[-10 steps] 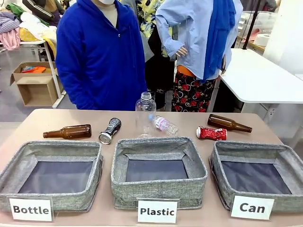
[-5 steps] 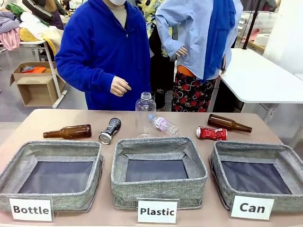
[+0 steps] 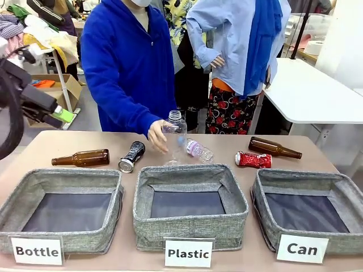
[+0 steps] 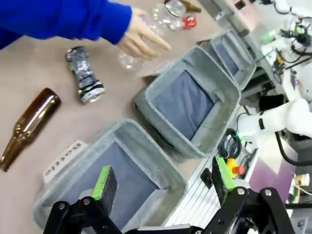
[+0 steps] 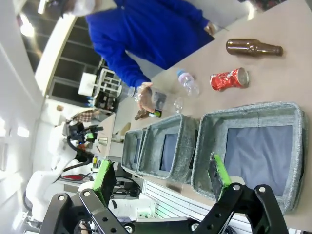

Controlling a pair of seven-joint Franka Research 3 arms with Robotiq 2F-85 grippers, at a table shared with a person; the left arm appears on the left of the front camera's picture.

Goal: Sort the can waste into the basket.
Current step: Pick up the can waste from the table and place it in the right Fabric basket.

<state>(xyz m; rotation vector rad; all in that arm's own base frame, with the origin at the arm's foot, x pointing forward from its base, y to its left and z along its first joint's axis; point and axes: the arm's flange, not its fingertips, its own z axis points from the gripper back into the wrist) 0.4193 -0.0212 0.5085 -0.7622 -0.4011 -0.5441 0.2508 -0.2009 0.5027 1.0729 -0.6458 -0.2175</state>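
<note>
The slim dark can (image 3: 131, 156) lies on the table behind the left bin; in the left wrist view that can (image 4: 84, 74) sits beyond my fingers. The crushed red can (image 3: 253, 160) lies just behind the "Can" basket (image 3: 306, 177), which stands front right with nothing in it. My left gripper (image 3: 59, 113) hangs open above the table's left end, jaws wide over the left bin (image 4: 163, 178). My right gripper (image 5: 161, 174) is open short of the Can basket (image 5: 243, 108), with the red can (image 5: 229, 79) past it.
A person's hand (image 3: 157, 135) touches an upright clear bottle (image 3: 174, 131); another clear bottle (image 3: 198, 150) lies beside it. Brown bottles lie at the back left (image 3: 82, 158) and back right (image 3: 274, 148). Bins labelled "Bottle" (image 3: 62, 177) and "Plastic" (image 3: 190, 173) stand left and centre.
The person's hand has come down to the upright clear bottle. My left arm has come into the front view at the left edge. The cans have not moved.
</note>
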